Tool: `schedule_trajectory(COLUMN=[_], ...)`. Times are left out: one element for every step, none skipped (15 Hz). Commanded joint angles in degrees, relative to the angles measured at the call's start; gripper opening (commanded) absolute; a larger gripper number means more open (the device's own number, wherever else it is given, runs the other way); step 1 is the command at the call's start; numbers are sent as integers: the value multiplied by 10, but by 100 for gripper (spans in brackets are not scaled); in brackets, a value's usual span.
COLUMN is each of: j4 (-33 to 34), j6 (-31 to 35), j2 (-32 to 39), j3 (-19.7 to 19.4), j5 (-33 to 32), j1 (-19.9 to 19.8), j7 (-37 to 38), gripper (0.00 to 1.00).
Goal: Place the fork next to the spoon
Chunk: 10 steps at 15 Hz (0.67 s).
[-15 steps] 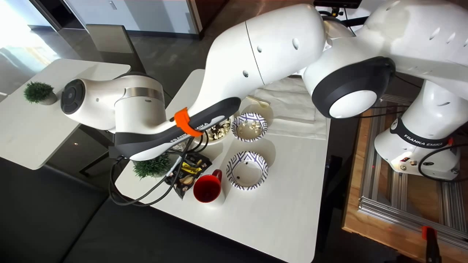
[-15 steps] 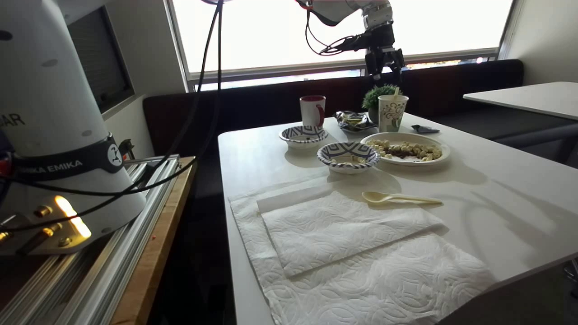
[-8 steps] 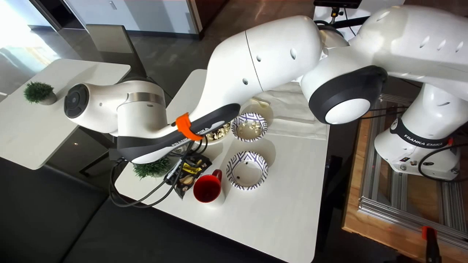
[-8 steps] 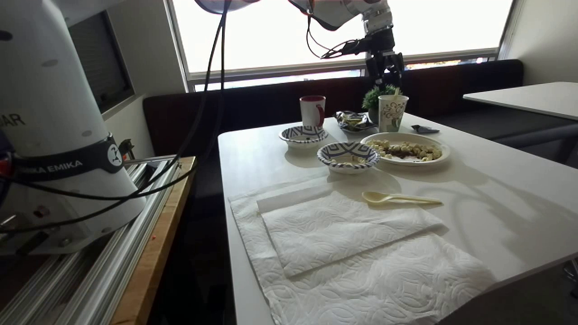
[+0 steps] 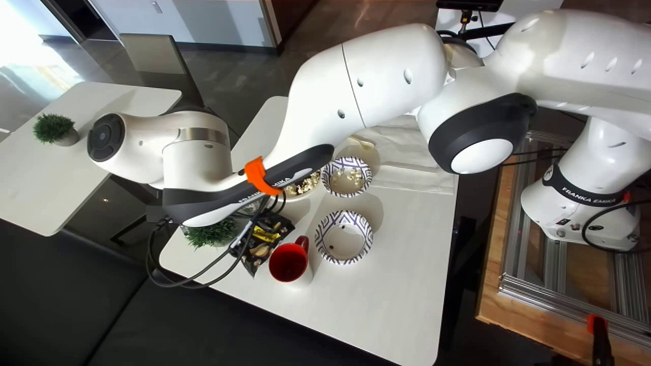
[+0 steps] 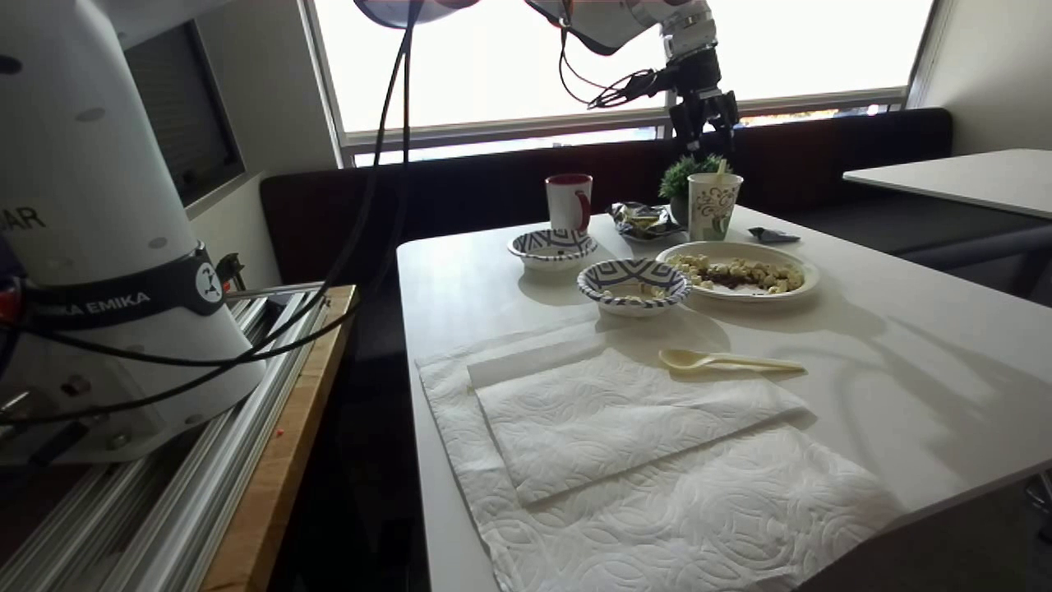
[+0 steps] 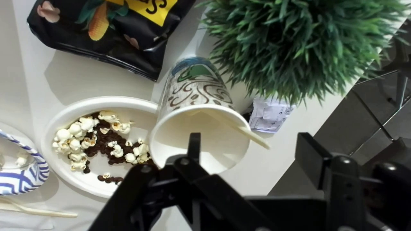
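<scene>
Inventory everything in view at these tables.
Tables: 2, white, near, far
Bench: 1, black, beside tables
Chair: 1, tan, far table
Towels: count unclear, white, table
Spoon: 1, cream, by towels
Bowls: 2, blue-white, table
Plate: 1, white, table
Popcorn: many, cream, plate, bowl
Bits: many, dark brown, plate
Cup: 1, white, beside plate
Utensil: 1, cream, in cup, type unclear
Packet: 1, pale, near cup
Mug: 1, red-white, table
Bag: 1, black, table
Plants: 2, green, both tables
Arm: 1, white, over table
Claw: 1, black, near cup

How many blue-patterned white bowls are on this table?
2. One blue-patterned white bowl, holding popcorn, sits beside the shallow white plate; the second bowl, holding dark specks, sits by the red-lined white mug. Both show in both exterior views; none seems hidden.
</scene>
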Motion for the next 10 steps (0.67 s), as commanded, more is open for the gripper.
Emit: schedule_trajectory(j4=[33, 33, 33, 33, 32, 32, 31, 31, 31, 31], j6=[10, 9, 9, 9, 7, 6, 3, 3, 3, 3], j2=[26, 27, 28, 29, 28, 27, 25, 25, 24, 24], j3=[-1, -1, -1, -1, 0, 0, 0, 0, 0, -1], j5=[3, 3, 3, 3, 4, 3, 3, 3, 3, 3], j1=[-5, -5, -5, -5, -5, -4, -4, -4, -5, -6], j7=[5, 5, 4, 4, 3, 2, 1, 2, 2, 2], gripper=[79, 78, 75, 72, 65, 59, 57, 51, 46, 42])
